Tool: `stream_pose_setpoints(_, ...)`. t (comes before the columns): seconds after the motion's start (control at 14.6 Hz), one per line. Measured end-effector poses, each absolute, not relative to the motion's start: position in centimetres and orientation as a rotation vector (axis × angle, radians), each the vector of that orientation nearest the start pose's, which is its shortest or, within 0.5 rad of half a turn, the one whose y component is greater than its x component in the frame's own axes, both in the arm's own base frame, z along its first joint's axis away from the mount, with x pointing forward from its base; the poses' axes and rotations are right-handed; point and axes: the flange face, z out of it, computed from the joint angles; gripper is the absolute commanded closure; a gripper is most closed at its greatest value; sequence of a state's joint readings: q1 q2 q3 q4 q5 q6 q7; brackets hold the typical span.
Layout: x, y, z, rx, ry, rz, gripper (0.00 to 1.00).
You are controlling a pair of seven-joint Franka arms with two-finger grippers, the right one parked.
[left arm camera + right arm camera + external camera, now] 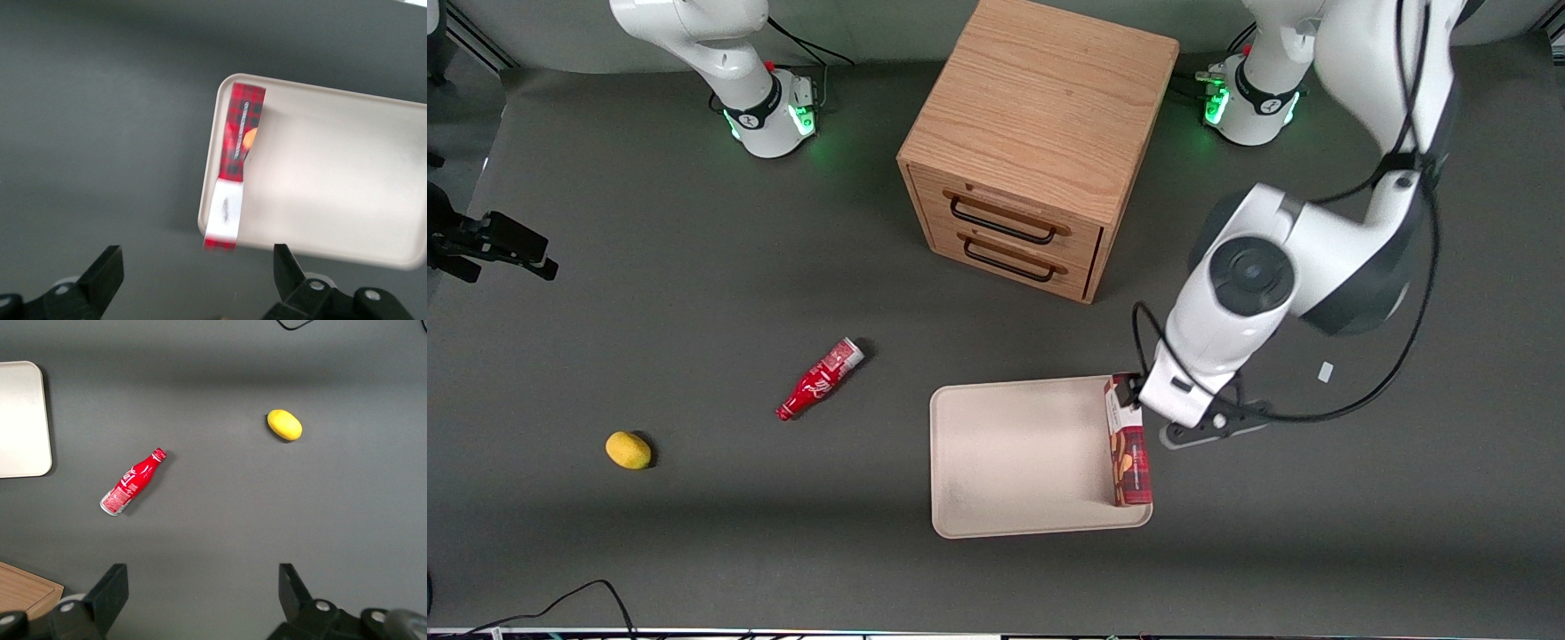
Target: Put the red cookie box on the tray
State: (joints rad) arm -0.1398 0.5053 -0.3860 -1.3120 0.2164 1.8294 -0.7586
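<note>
The left arm's pincer [197,280] hangs above the dark grey counter [694,533] at the end of the tray that lies toward the working arm, its two black fingers [103,273] spread wide with nothing between them. The slim dark-red plaid cardboard cookie box [1128,444] lies below it, on its narrow side, along the edge of the flat beige rectangular tray [1014,453] with rounded corners, on the working arm's side. In the wrist view the box [235,167] runs along the low rim of the tray [333,167], and its white label end seems to poke slightly past the tray's corner; whether it sits fully inside the rim or rides on it I cannot tell.

The box appears to be released, so the step in hand is most likely the withdrawal. The pincer can simply withdraw with the fingers kept wide, as both pads are already high above the tall, thin box, which would probably tip or slide off the rim at a light knock. A sideways move need not wait, as the fingers are already well above the box's upper edge.

A small red bottle [819,380] and a yellow lemon-like fruit [629,450] lie well apart toward the parked arm's end, and the wooden two-drawer cabinet [1040,142] stands farther from the front camera than the tray; none is in the way.
</note>
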Motion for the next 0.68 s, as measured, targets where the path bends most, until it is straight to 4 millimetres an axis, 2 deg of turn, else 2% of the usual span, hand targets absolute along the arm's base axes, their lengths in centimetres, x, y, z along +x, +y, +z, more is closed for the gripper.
stream_pose_setpoints(0.14, 63.1, -24.3, 52.5, -3.125, -0.332, -0.037, 0.00)
stream_pose_setpoints(0.21, 62.5, -21.3, 55.1, -3.127, -0.308, -0.013, 0.00)
stream_pose_setpoints(0.34, 61.1, -15.0, 59.0, -3.140, -0.260, 0.055, 0.00)
stream_pose_setpoints(0.48, 59.9, -8.7, 60.8, -3.143, -0.172, 0.131, 0.00)
stream_pose_setpoints(0.68, 57.6, -0.2, 60.4, -3.164, -0.017, 0.208, 0.00)
